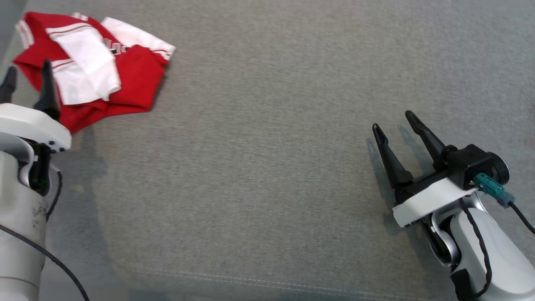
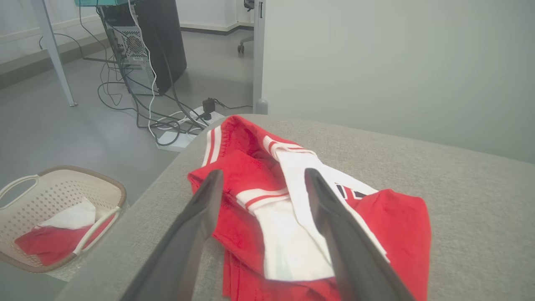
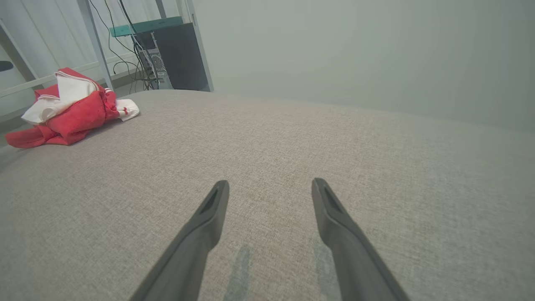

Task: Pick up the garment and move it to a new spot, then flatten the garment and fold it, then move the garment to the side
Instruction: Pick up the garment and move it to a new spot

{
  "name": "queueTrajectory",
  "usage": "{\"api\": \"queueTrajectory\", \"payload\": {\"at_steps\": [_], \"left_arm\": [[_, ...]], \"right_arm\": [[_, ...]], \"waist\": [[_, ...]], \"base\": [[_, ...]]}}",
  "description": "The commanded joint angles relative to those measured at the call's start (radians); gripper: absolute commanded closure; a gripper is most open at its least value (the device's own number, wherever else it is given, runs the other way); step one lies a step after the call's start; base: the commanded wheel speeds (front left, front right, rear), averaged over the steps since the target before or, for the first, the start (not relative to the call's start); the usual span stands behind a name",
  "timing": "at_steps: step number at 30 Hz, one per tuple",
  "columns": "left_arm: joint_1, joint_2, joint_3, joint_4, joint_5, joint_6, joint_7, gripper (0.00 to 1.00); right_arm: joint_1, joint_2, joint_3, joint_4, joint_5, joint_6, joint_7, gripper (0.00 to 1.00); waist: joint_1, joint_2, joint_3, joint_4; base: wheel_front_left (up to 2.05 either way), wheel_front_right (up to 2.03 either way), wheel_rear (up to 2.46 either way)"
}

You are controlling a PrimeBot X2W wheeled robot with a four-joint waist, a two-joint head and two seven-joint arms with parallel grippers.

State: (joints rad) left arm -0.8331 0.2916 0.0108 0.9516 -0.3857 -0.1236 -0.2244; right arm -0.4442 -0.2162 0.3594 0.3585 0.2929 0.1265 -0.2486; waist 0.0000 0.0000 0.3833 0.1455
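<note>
The garment [image 1: 96,67] is a red and white shirt, crumpled in a heap at the far left corner of the grey cushion [image 1: 267,146]. My left gripper [image 1: 28,73] hovers at its near edge, open and holding nothing. In the left wrist view the garment [image 2: 292,209] lies just past the two spread fingers of my left gripper [image 2: 261,173]. My right gripper [image 1: 392,119] stands open at the right, far from the cloth, with bare fabric between its fingers. From the right wrist view the garment [image 3: 71,108] shows small at the upper left, beyond my right gripper [image 3: 271,184].
A beige laundry basket [image 2: 54,188] with red and white cloth in it stands on the floor left of the cushion. Behind it are a computer tower [image 2: 142,42], tangled cables, a power strip and a table leg. A pale wall runs along the cushion's far side.
</note>
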Motion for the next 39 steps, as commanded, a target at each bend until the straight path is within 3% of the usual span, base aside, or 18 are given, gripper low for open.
{"api": "queueTrajectory", "payload": {"at_steps": [1,5,11,14,15,16,17,25,32,39], "left_arm": [[-0.037,0.077,0.018,0.004,-0.025,-0.007,-0.001,0.0],[-0.045,0.099,0.025,0.051,-0.052,-0.006,0.005,0.0],[-0.058,0.116,0.058,0.141,-0.08,0.054,0.021,0.0],[-0.071,0.114,0.061,0.165,-0.085,0.061,0.013,0.0],[-0.076,0.11,0.059,0.168,-0.087,0.057,0.008,0.18],[-0.079,0.108,0.056,0.168,-0.086,0.053,0.002,0.86],[-0.082,0.108,0.05,0.167,-0.081,0.051,-0.005,1.0],[-0.067,0.09,0.0,0.023,0.002,0.054,-0.036,1.0],[0.036,-0.029,-0.045,-0.237,0.087,0.047,-0.037,1.0],[0.125,-0.17,-0.207,-0.339,0.175,0.011,-0.037,1.0]], "right_arm": [[-0.012,0.001,0.018,-0.042,0.002,0.004,-0.013,0.0],[-0.024,0.007,0.022,-0.061,0.001,0.004,-0.013,0.0],[-0.039,0.017,0.025,-0.075,0.004,0.004,-0.013,0.0],[-0.042,0.018,0.015,-0.076,0.008,0.004,-0.013,0.0],[-0.042,0.017,0.012,-0.076,0.009,0.004,-0.013,0.0],[-0.041,0.018,0.008,-0.075,0.01,0.004,-0.013,0.0],[-0.039,0.019,0.005,-0.073,0.012,0.004,-0.013,0.0],[-0.021,0.046,-0.015,-0.05,0.021,0.004,-0.013,0.0],[-0.01,0.064,-0.017,-0.024,0.037,0.004,-0.013,0.0],[0.001,0.077,-0.025,-0.007,0.049,0.004,-0.013,0.0]], "waist": [[0.0,0.0,0.057,-0.065],[0.0,0.0,0.078,-0.102],[0.0,0.0,0.105,-0.153],[0.0,0.0,0.11,-0.167],[0.0,0.0,0.109,-0.17],[0.0,0.0,0.106,-0.172],[0.0,0.0,0.102,-0.174],[0.0,0.0,0.039,-0.166],[0.0,0.0,-0.025,-0.156],[0.0,0.0,-0.079,-0.187]], "base": [[0.0,0.0,0.0],[0.0,0.0,0.0],[0.0,0.0,0.0],[0.0,0.0,0.0],[0.0,0.0,0.0],[0.0,0.0,0.0],[0.0,0.0,0.0],[0.0,0.0,0.0],[0.0,0.0,0.0],[0.0,0.0,0.0]]}}
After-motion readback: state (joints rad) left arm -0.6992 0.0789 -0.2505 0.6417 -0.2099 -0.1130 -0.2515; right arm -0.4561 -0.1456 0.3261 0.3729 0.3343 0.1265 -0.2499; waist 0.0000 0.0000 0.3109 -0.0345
